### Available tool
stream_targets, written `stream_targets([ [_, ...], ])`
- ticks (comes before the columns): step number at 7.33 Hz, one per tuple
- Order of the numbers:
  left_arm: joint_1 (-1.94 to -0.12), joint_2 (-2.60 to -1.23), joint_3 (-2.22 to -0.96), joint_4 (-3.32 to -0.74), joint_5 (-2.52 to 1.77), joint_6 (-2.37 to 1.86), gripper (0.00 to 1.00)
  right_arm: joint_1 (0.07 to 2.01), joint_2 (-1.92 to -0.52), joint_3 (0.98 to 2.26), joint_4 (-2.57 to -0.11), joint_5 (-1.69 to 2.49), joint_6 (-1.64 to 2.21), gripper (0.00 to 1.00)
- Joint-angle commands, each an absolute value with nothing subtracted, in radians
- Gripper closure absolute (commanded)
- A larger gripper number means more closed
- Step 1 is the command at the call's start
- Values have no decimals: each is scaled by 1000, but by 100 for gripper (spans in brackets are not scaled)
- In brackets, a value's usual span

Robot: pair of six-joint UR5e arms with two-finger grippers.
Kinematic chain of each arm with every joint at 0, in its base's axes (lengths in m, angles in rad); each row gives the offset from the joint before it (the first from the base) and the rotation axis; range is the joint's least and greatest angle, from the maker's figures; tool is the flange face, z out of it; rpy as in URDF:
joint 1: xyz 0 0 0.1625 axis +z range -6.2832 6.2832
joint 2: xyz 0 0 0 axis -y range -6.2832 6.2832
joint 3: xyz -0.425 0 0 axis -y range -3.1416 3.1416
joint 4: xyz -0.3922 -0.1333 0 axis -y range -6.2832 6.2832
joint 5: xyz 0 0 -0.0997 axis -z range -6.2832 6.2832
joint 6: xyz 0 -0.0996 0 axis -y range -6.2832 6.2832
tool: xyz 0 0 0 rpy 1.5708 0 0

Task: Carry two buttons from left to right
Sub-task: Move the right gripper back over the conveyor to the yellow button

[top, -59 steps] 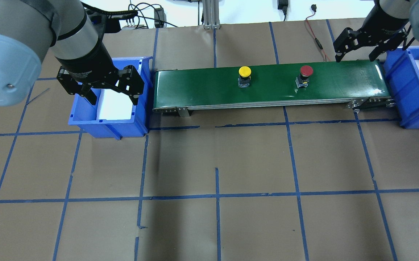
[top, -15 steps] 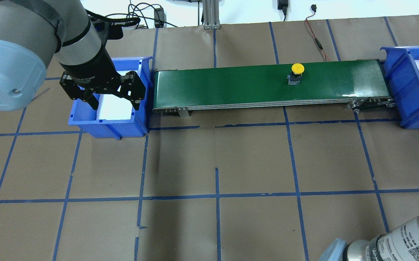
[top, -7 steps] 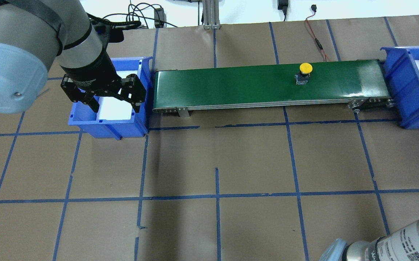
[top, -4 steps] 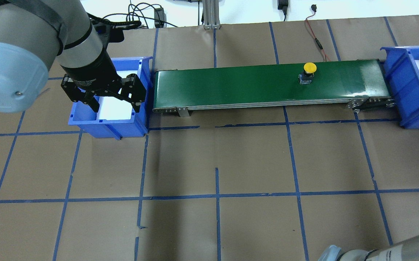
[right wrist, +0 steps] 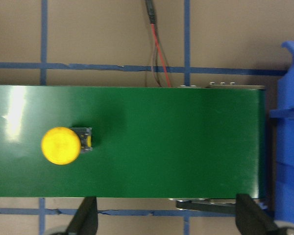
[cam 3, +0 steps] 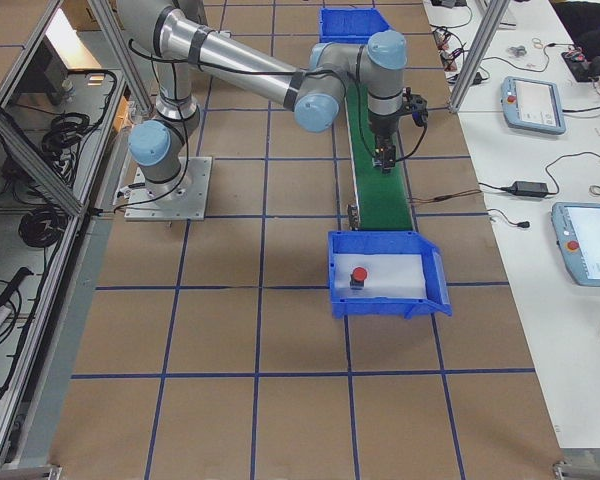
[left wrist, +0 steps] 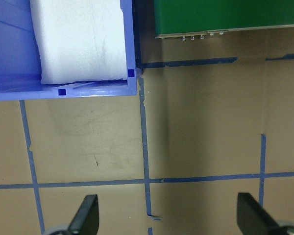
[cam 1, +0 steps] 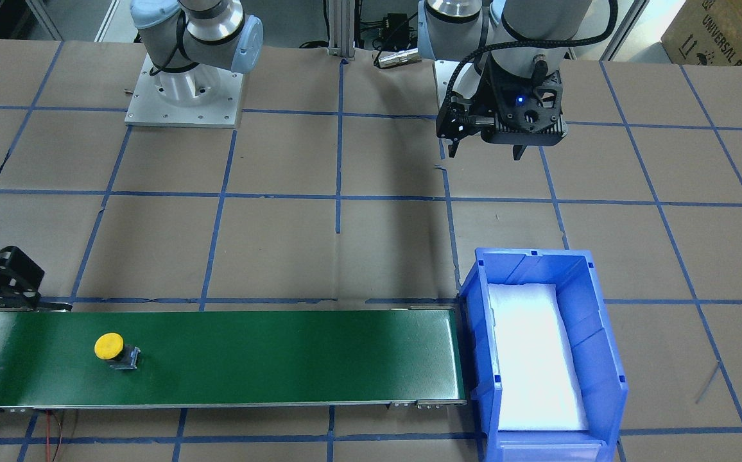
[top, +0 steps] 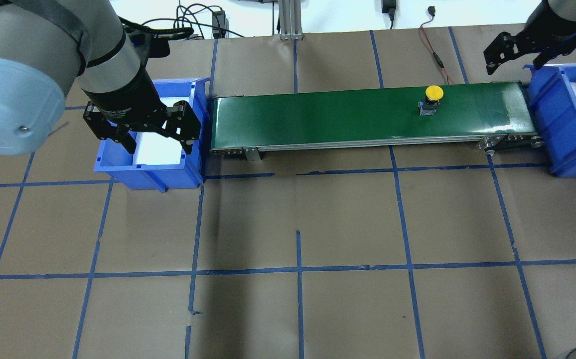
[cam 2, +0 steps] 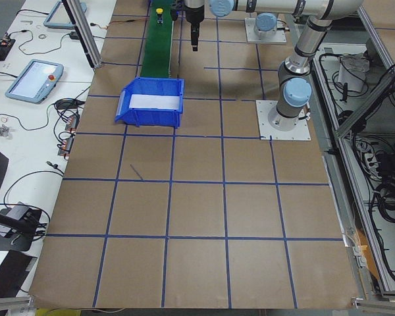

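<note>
Counter: covered in brown paper marked with a grid of blue tape. A broad stretch of it spreads between the belt and the robot's bases.
Belt: a long green conveyor strip across the far part of the counter. Each narrow end sits just beside a blue bin, and a thin metal rail runs along the near edge.
Left bin: blue plastic, lined with a white pad, at the belt's left end.
Right bin: blue plastic with the same white lining, at the belt's right end. The overhead view cuts part of it off.
Wire: red and black, trailing on the paper behind the belt's right half.
Yellow button: upright on the belt's right half, about midway across its width, short of the shiny patch near the right end.
Red button: inside the right bin, on the white pad, near the wall on the robot's side.
Right pincer: fingers spread wide, holding nothing. It hovers above the belt's right end, close to the right bin's wall.
Button and right pincer: in the right wrist view the yellow button lies off to one side, just beyond the finger farther from the bin, well apart from both fingers.
Left pincer: fingers spread wide, holding nothing. It hangs high above the counter by the left bin. Its wrist view shows the bin's near wall, the belt's end and bare paper below.
</note>
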State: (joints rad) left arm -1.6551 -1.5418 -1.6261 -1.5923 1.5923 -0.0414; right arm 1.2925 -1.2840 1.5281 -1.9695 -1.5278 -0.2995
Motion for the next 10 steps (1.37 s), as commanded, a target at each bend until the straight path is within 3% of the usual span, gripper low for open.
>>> stream_targets([
  [1,-1655,-1542,-1626,-1592,1591,-41,0,1325,-1218,1531,-1971,-1508,-293,0],
  [10,-1655,-1542,-1626,-1592,1591,-40,0,1325,-1141,1531,-2051,-1508,-374,0],
])
